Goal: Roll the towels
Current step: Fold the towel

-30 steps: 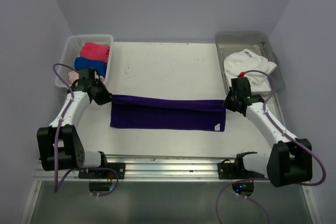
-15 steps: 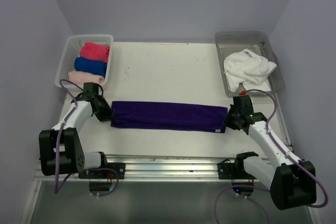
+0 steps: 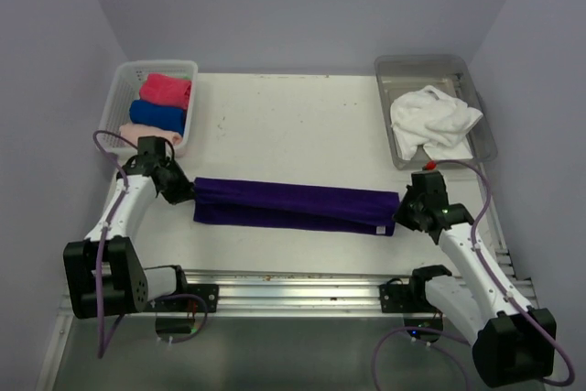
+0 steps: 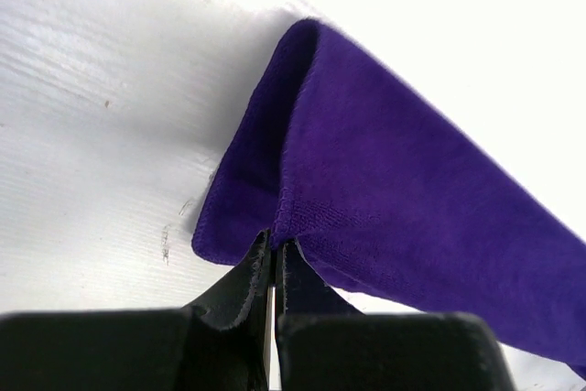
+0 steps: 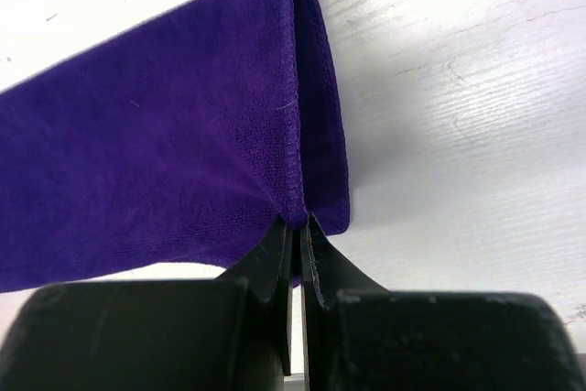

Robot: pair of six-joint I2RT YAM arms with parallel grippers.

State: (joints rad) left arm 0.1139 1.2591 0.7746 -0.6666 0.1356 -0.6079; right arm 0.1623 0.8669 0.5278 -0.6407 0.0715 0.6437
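Note:
A purple towel (image 3: 293,204) lies as a long narrow folded strip across the near part of the white table (image 3: 293,125). My left gripper (image 3: 183,191) is shut on the towel's left end; the left wrist view shows the jaws (image 4: 275,243) pinching the hemmed corner of the purple towel (image 4: 394,199). My right gripper (image 3: 399,217) is shut on the right end; the right wrist view shows its jaws (image 5: 298,224) pinching the hem of the purple towel (image 5: 165,144). Both ends are lifted slightly off the table.
A white basket (image 3: 124,98) at the back left holds rolled red (image 3: 167,90), blue (image 3: 157,115) and pale pink (image 3: 137,135) towels. A clear tray (image 3: 421,66) at the back right holds a crumpled white towel (image 3: 432,119). A metal rail (image 3: 293,281) runs along the near edge.
Both grippers pulled the towel's held ends toward the near edge. The right arm moved nearer; the left gripper came down slightly.

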